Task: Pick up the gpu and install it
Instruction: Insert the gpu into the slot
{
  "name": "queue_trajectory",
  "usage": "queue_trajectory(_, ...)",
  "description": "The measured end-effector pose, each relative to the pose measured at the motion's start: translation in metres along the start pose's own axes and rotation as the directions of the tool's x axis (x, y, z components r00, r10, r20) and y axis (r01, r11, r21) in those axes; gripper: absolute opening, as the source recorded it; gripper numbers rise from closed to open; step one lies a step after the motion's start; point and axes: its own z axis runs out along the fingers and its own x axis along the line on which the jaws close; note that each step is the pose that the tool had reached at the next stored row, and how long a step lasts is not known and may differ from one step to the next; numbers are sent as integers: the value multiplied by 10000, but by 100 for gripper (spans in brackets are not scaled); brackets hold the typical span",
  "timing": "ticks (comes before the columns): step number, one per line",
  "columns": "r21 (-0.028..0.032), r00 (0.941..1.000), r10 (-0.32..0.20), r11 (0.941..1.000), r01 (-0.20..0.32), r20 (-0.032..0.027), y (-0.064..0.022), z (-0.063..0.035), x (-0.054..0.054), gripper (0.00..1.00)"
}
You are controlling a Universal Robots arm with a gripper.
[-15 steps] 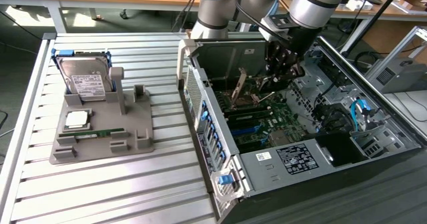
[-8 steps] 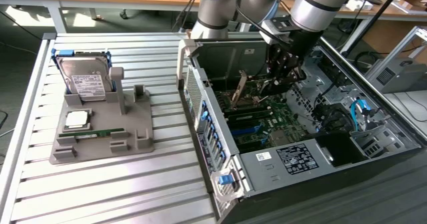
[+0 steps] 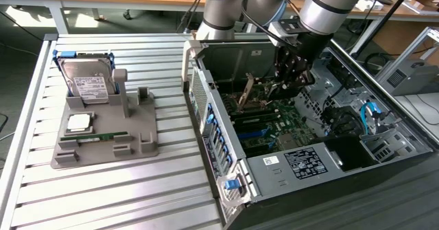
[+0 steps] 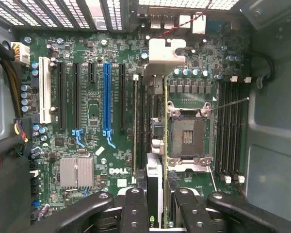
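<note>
Jaws are clamped on the gpu [image 4: 154, 179], which is held edge-on over the motherboard [image 4: 87, 121] inside the open PC case [image 3: 226, 153]. The card hangs between the black expansion slots [image 4: 122, 97] and the empty CPU socket [image 4: 188, 136], and is judged not yet seated. Step in hand: alignment for insertion. Seating calls for the card edge squared over a slot and straight pressure.
</note>
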Motion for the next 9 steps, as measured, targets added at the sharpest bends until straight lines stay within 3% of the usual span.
queue_trajectory(4, 0, 10000, 1, 10000, -1, -2, 0, 1, 6, 27)
queue_trajectory(6, -45, 10000, 4, 10000, -4, -1, 0, 2, 6, 27)
queue_trajectory(8, -177, 10000, 12, 9998, -12, 3, 0, 3, 7, 27)
queue_trajectory(9, -205, 10000, 14, 9998, -14, 2, 0, 3, 7, 27)
